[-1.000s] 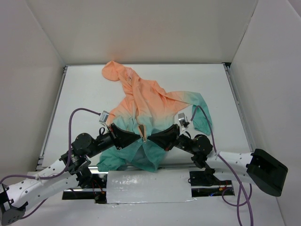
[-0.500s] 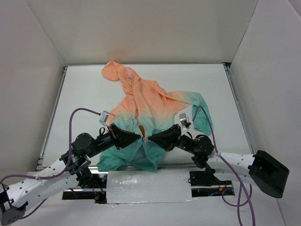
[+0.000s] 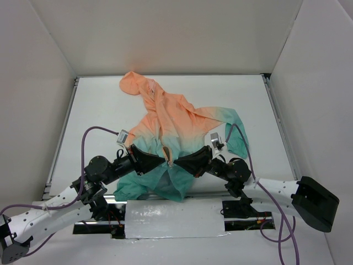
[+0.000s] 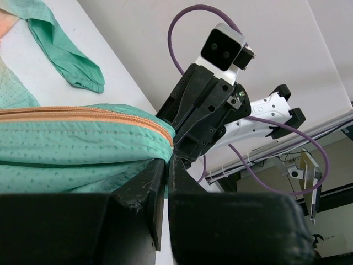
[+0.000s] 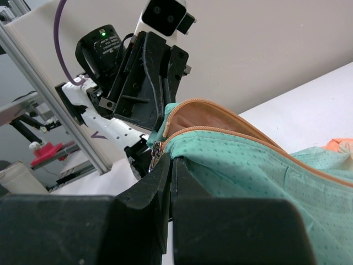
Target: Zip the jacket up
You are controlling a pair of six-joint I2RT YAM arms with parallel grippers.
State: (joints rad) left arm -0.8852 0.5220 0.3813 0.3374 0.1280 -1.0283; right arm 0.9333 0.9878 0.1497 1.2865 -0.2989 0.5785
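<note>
The jacket (image 3: 171, 124) lies spread on the white table, with its peach hood (image 3: 135, 84) at the far end and its teal hem toward the arm bases. My two grippers meet tip to tip at the lower end of the orange zipper (image 3: 170, 162). My left gripper (image 3: 164, 160) is shut on the teal hem fabric (image 4: 83, 143) just below the orange zipper tape (image 4: 83, 114). My right gripper (image 3: 177, 162) is shut on the other teal front edge (image 5: 248, 171). The metal zipper slider (image 5: 155, 154) stands right at its fingertips. Each wrist view shows the opposite gripper close ahead.
White walls enclose the table on three sides. Metal rails (image 3: 62, 132) run along its left and right edges. A silver-taped plate (image 3: 174, 218) sits between the arm bases. Purple cables (image 3: 88, 135) loop over both arms. A teal sleeve (image 3: 238, 138) lies to the right.
</note>
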